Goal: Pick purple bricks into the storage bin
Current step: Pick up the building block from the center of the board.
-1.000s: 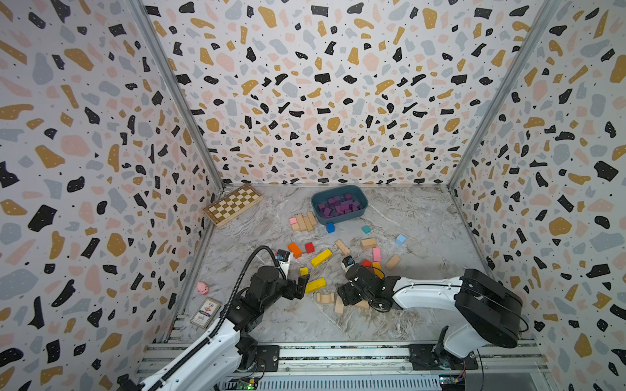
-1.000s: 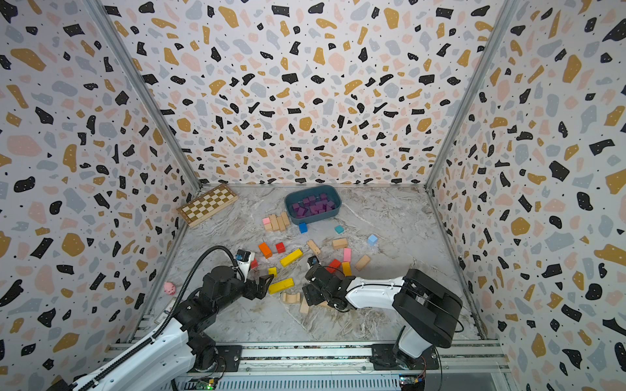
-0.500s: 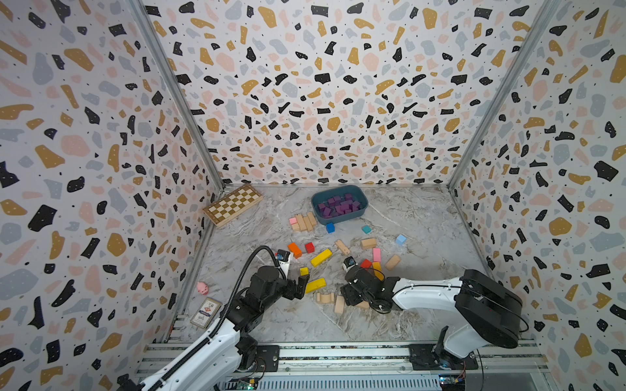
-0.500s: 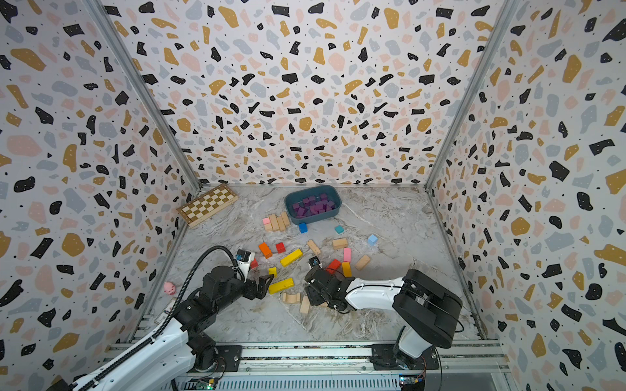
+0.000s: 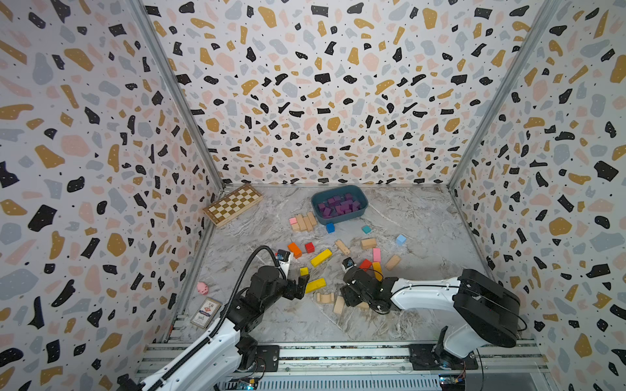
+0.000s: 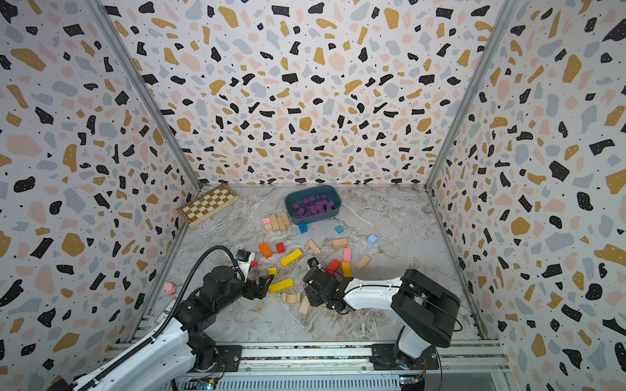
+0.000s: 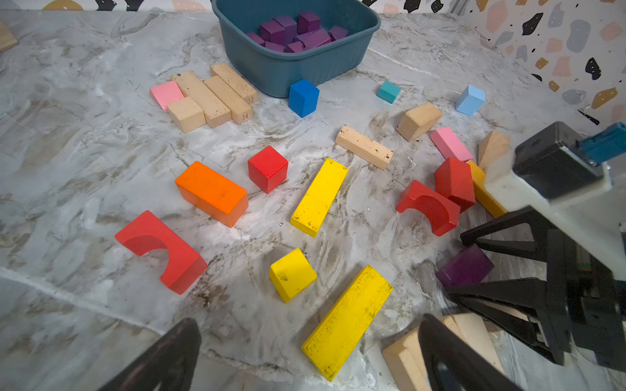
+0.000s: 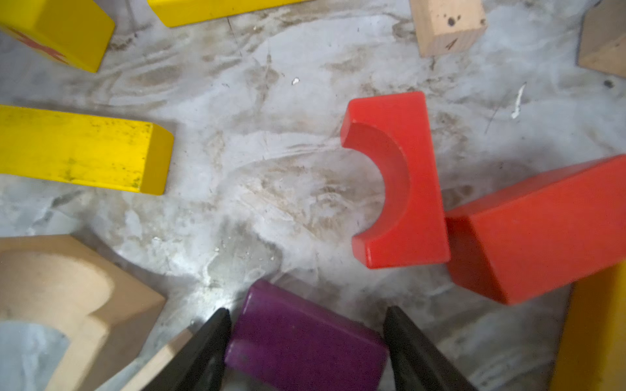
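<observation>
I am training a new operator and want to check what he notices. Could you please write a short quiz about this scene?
1. True or false: the left hand is open and empty.
2. Choose one: the right hand is shut on A) a red arch, B) a purple brick, C) a blue cube.
3. Fill in: the other purple bricks lie in the ___.
Key: 1 true; 2 B; 3 storage bin.
</observation>
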